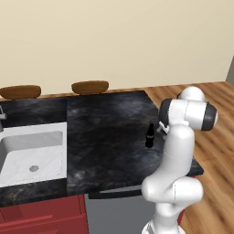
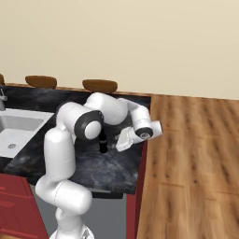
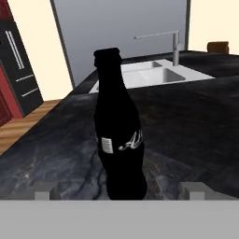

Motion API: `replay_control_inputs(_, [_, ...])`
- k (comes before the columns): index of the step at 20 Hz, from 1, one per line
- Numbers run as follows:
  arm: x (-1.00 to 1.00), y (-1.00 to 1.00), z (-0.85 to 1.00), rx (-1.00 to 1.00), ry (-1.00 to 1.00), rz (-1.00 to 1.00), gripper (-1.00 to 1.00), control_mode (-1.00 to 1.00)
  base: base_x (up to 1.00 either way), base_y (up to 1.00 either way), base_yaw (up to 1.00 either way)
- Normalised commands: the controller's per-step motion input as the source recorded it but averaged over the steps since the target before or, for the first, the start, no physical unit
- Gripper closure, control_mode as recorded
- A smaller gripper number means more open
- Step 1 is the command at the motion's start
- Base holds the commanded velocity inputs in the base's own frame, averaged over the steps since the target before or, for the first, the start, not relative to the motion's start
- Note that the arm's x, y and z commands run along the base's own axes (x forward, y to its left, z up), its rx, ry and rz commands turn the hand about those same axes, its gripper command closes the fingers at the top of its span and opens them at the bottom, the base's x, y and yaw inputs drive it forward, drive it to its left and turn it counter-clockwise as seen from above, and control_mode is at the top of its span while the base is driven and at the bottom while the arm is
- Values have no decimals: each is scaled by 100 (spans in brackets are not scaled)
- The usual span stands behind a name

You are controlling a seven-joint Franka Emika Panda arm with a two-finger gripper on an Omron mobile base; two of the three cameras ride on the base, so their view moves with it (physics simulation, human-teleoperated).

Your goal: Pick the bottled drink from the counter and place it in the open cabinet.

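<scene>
Black marbled stone worktop | small black cola-style bottle stood upright just ahead of my spread, empty end effector fingertips | grasp, lift, cabinet placement all remained, I judged.

Counter: black marbled slab, grey veining, red fronts below. White sink set into left part, faucet at its rim. Bottle stands upright on slab near right edge, well apart from sink.
</scene>
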Motion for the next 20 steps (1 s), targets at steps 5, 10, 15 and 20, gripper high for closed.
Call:
replay_control_inputs(5, [-16, 1, 0, 2, 0, 1, -100, -100, 0, 0, 0])
replay_control_inputs(10, [-1, 0, 0, 0, 0, 0, -100, -100, 0, 0, 0])
replay_control_inputs(15, [16, 0, 0, 1, 0, 0, -100, -100, 0, 0, 0])
replay_control_inputs(20, [14, 0, 0, 0, 0, 0, -100, -100, 0, 0, 0])
